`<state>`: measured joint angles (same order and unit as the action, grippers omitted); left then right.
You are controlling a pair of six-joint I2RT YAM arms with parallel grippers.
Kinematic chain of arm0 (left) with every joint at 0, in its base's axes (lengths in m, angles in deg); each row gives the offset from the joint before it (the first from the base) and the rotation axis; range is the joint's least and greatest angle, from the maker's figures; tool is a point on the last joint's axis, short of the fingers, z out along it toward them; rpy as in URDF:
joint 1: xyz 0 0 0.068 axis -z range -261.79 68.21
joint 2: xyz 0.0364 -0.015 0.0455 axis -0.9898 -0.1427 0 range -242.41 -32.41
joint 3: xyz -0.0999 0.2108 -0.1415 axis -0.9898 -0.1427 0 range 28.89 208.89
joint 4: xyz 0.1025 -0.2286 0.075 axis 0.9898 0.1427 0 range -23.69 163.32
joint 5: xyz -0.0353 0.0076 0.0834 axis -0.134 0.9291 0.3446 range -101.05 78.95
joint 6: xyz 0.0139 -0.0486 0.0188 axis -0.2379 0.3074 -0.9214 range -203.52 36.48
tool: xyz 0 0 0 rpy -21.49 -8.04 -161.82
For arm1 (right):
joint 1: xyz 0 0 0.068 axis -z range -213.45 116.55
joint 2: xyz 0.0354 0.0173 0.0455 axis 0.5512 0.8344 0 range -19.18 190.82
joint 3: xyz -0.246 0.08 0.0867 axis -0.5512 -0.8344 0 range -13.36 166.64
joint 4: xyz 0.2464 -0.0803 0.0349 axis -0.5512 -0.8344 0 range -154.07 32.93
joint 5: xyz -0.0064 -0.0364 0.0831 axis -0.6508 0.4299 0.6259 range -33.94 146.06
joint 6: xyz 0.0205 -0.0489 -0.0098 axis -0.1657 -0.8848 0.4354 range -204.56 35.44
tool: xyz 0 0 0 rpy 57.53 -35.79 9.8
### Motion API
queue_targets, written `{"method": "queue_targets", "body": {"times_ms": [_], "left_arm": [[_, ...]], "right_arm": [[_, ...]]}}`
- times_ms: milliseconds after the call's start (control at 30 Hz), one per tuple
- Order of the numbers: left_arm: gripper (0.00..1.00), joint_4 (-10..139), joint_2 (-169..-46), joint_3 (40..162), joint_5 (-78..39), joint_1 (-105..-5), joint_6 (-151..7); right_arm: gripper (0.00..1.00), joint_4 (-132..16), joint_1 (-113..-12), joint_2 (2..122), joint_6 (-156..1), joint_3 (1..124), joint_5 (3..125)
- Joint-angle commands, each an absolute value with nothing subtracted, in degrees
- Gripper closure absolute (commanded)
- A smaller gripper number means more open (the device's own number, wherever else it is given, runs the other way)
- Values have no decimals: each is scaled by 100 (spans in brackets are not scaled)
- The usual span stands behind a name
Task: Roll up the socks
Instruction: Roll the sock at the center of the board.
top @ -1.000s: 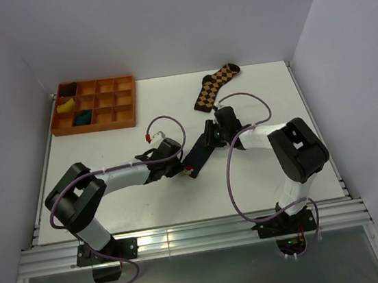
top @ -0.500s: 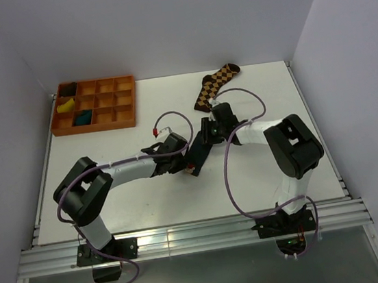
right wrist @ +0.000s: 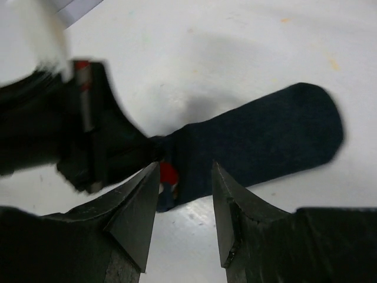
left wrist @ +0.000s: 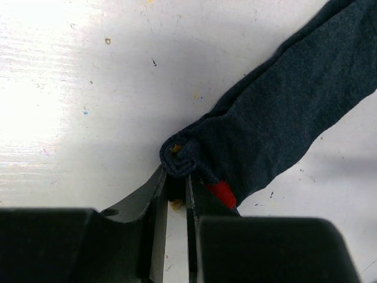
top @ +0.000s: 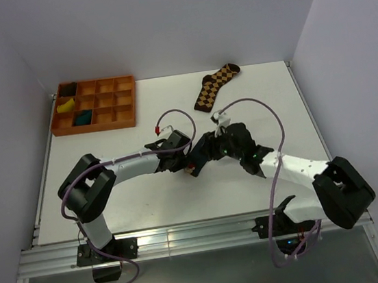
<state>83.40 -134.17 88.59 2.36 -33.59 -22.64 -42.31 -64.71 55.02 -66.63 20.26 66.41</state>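
Observation:
A dark teal sock (left wrist: 283, 112) lies flat on the white table, running from the upper right of the left wrist view down to its centre. Its near end is curled into a small tight roll (left wrist: 179, 156), with a red patch (left wrist: 221, 193) beside it. My left gripper (left wrist: 175, 183) is shut on that rolled end. In the right wrist view the same sock (right wrist: 265, 135) stretches off to the right. My right gripper (right wrist: 185, 171) hovers open over the patch end, nothing between its fingers, right beside the left gripper (right wrist: 88, 144).
A brown argyle sock (top: 215, 86) lies at the back of the table. An orange compartment tray (top: 113, 113) sits at the back left, holding a yellow bundle (top: 66, 106) and a teal bundle (top: 84, 116). Both arms meet mid-table.
The right arm has swung out to the right and its gripper has lifted up off the sock, jaws wider. The left gripper stayed in place on the sock.

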Motion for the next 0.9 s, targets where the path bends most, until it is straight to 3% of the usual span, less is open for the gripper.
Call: {"method": "queue_targets", "body": {"times_ms": [0,333,600,867], "left_arm": [[100,8943,-13674,8900,363,-3337,-2393],[100,9040,-13692,9085,205,-3337,-2543],[100,9136,-13788,9226,47,-3328,-2753],[100,9136,-13823,9252,-41,-3337,-2885]], "right_arm": [[52,-3555,-7043,5132,-7032,1452,6012],[56,-2552,-9003,5060,-7778,756,4456],[50,-2762,-9900,6044,-8473,1335,2998],[49,-2815,-10306,6748,-9124,1845,2355]]}}
